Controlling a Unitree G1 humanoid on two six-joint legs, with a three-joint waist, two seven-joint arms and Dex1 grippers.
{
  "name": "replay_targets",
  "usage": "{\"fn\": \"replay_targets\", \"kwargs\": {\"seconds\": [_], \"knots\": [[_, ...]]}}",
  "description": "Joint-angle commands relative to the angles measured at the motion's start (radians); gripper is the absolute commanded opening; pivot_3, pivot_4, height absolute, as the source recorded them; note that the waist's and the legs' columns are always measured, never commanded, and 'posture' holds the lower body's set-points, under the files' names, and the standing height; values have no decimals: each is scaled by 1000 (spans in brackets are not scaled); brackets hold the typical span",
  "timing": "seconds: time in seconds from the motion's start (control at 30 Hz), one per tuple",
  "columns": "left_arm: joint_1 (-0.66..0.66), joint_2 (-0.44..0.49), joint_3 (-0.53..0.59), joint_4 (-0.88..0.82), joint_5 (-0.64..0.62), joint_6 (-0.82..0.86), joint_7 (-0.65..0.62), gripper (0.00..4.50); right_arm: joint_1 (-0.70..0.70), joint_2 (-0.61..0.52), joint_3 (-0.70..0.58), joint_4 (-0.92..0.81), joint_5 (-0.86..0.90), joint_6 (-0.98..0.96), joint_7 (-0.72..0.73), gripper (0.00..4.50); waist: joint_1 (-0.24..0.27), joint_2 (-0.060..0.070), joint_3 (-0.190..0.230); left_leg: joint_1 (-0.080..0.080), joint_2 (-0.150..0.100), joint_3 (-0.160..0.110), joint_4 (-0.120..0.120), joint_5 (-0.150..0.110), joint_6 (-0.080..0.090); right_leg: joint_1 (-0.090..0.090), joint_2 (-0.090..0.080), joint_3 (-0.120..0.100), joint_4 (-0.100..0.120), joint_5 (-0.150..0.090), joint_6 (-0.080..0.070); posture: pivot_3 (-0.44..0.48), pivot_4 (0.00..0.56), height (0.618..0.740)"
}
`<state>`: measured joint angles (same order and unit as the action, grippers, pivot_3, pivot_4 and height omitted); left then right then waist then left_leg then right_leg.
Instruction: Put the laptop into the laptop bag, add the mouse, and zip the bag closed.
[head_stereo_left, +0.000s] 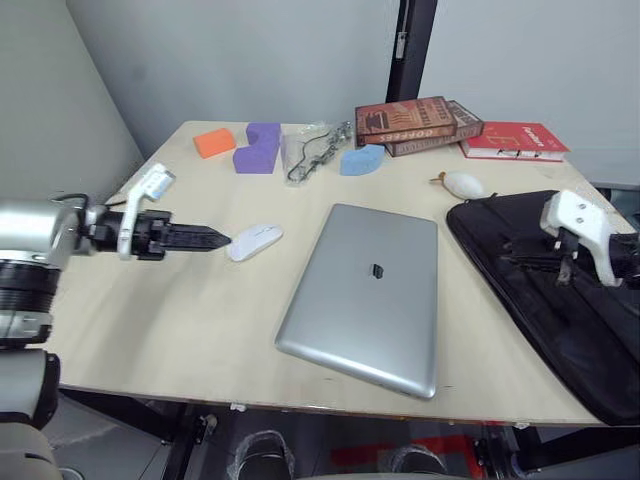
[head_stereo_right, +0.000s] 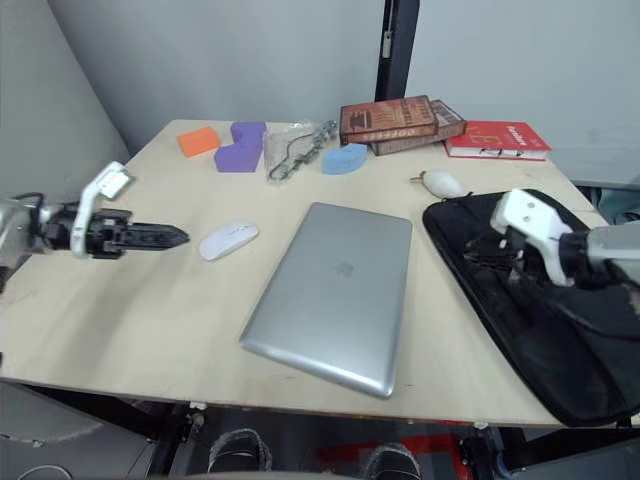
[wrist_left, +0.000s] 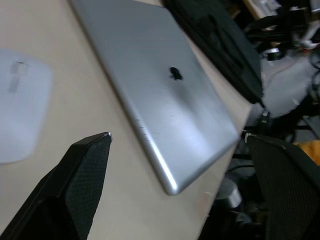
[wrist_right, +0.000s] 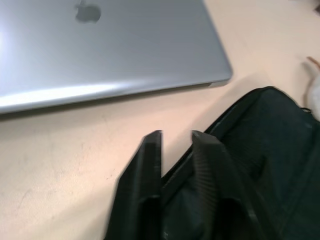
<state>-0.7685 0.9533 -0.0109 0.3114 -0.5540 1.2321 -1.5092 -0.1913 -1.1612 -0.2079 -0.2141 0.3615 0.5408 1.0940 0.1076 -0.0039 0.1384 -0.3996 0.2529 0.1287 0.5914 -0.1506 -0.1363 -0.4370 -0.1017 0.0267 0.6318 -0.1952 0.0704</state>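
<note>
The silver laptop (head_stereo_left: 365, 295) lies shut in the middle of the table, logo up. To its right the black laptop bag (head_stereo_left: 560, 330) lies flat, reaching the table's right edge. The white mouse (head_stereo_left: 255, 241) sits left of the laptop. My left gripper (head_stereo_left: 210, 238) hovers just left of the mouse and points at it; in the left wrist view its fingers (wrist_left: 85, 170) stand wide open around nothing. My right gripper (wrist_right: 176, 134) is over the bag's near-left edge, its fingers almost together with the bag's edge (wrist_right: 270, 150) well below them.
A fuzzy white plush toy (head_stereo_left: 462, 184) lies behind the bag. Along the back stand brown books (head_stereo_left: 415, 122), a red book (head_stereo_left: 515, 140), orange (head_stereo_left: 214, 142), purple (head_stereo_left: 258, 148) and blue (head_stereo_left: 362, 160) foam shapes, and a clear packet with a chain (head_stereo_left: 312, 152).
</note>
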Motion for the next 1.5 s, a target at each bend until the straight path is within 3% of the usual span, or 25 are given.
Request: {"fn": "replay_targets", "kwargs": {"seconds": [0.03, 0.37, 0.8, 0.97, 1.2, 1.5], "knots": [[-12, -29, -36, -4, -13, 25, 39, 4500, -34, 20, 34, -45, -25, 0, -40, 24, -2, 0, 0, 0, 0, 0, 0, 0, 0, 0, 0, 0, 0, 0, 0, 0, 150, 734], [-81, -201, -139, 163, 45, 10, 178, 4500, -8, 106, 172, -71, -122, 16, -138, 24, 0, 0, 0, 0, -1, -1, 0, 1, 1, 1, 0, 0, -1, 0, 0, 0, 150, 734], [-189, -421, -150, 502, 160, -150, 256, 4500, -90, 278, 324, 118, -242, -65, -195, 24, -1, 0, 0, 0, -4, -2, 1, 1, 2, 4, -3, 0, -1, 0, 0, 0, 150, 734], [-197, -468, -173, 498, 158, -103, 213, 4500, -135, 344, 364, 184, -267, -103, -185, 24, -3, 0, -1, 0, -5, -2, 1, 1, 2, 5, -4, 0, -1, 1, -1, 0, 150, 734], [-148, -504, -163, 410, 125, -17, 216, 4500, -181, 458, 362, 145, -240, -76, -186, 24, -18, 0, -1, 0, -5, -2, 1, 1, 2, 5, -4, 0, -1, 1, -1, 0, 150, 734], [-93, -498, -74, 288, 61, 76, 259, 4500, -132, 434, 352, 156, -272, -96, -172, 24, -15, 0, -1, 0, -5, -2, 0, 1, 1, 5, -3, 0, -2, 1, -1, 0, 150, 734]]}}
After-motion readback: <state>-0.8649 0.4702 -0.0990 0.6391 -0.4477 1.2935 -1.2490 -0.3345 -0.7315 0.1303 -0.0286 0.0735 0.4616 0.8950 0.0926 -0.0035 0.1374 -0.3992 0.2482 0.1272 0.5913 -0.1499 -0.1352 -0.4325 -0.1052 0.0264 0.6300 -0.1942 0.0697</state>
